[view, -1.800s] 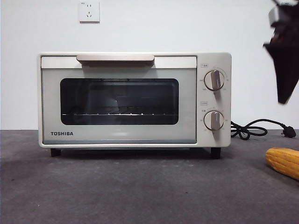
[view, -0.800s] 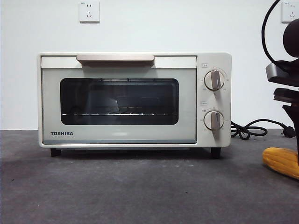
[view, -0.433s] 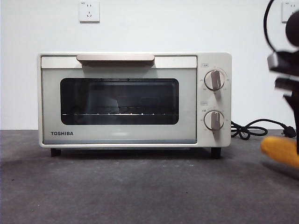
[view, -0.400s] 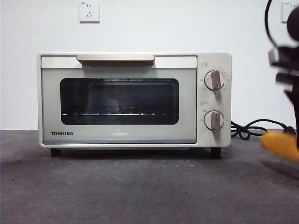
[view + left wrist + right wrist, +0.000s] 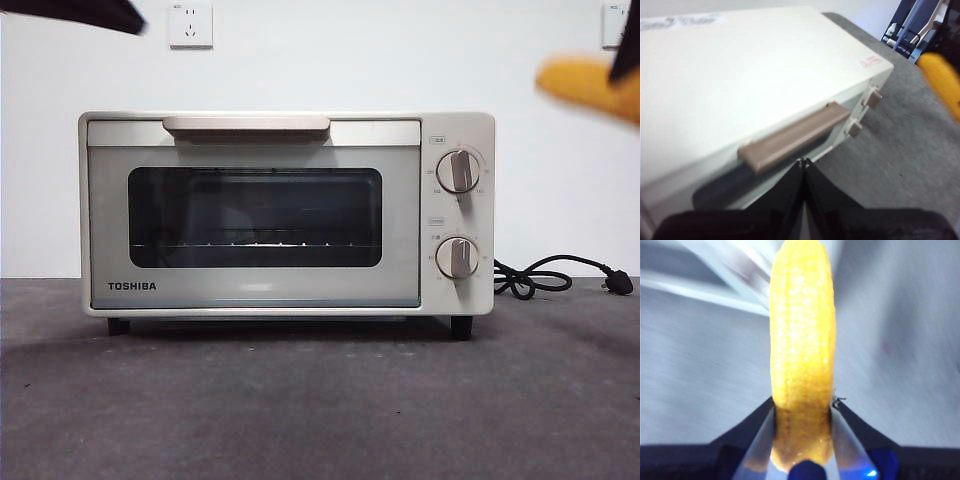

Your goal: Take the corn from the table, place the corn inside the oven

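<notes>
The yellow corn (image 5: 802, 350) is clamped between the jaws of my right gripper (image 5: 802, 415), which is shut on its thick end. In the front view the corn (image 5: 585, 85) hangs blurred high at the right edge, well above the table (image 5: 320, 400). The cream-white TOSHIBA oven (image 5: 285, 215) stands in the middle with its door closed. My left gripper (image 5: 803, 162) is shut, hovering just above and in front of the oven's bar handle (image 5: 792, 137); in the front view it shows as a black tip (image 5: 85, 12) at the top left. The corn (image 5: 942, 82) also appears in the left wrist view.
The oven's black power cord (image 5: 555, 275) lies coiled on the table to the right of the oven. Two round knobs (image 5: 458, 172) sit on the oven's right side. A wall socket (image 5: 190, 25) is on the white wall behind.
The right gripper has lifted the corn off the table, from low at the right edge to high up. A black arm tip has come in at the top left.
</notes>
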You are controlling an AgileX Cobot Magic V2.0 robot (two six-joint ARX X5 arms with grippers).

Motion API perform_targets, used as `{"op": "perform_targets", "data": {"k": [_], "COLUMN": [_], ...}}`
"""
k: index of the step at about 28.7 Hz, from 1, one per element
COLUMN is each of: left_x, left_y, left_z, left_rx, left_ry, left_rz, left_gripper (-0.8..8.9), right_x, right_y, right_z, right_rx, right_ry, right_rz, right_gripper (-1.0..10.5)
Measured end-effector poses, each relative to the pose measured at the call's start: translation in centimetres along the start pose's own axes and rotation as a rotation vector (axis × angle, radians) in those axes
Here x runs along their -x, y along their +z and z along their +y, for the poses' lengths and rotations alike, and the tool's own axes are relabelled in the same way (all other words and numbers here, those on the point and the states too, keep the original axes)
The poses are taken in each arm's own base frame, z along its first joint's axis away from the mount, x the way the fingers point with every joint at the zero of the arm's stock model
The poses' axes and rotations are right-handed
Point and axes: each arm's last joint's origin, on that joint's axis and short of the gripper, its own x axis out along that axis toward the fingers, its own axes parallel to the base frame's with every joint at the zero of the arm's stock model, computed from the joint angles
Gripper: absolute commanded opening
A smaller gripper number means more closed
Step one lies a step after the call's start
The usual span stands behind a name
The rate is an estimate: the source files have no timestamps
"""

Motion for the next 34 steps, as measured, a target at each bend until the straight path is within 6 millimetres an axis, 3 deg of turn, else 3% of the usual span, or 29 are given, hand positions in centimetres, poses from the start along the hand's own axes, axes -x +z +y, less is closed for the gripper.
{"op": "perform_targets", "data": {"k": [5, 11, 23, 32, 34], "left_x": [-3.7, -6.5, -9.3, -9.6, -9.6], "left_y": [-0.2, -0.4, 0.7, 0.9, 0.2], "left_z": [0.4, 0.7, -0.1, -0.9, -1.2], "left_rx": [-0.020, -0.040, -0.085, -0.147, -0.160], "left_ry": [0.037, 0.058, 0.050, 0.075, 0.068], "left_rz": [0.016, 0.001, 0.026, 0.076, 0.132], "left_gripper": [-0.06, -0.06, -0.06, -0.06, -0.06], "right_x": [4.3, 6.9, 7.2, 7.1, 7.1], "right_y": [0.2, -0.3, -0.7, -0.8, -0.8], "right_z": [1.4, 2.2, 2.5, 2.5, 2.5], "right_rx": [0.033, 0.050, 0.051, 0.060, 0.062], "right_ry": [0.018, 0.016, 0.091, 0.091, 0.090], "right_rz": [-0.126, -0.179, -0.164, -0.158, -0.162], "right_gripper": [-0.1, -0.1, -0.1, -0.1, -0.1]}}
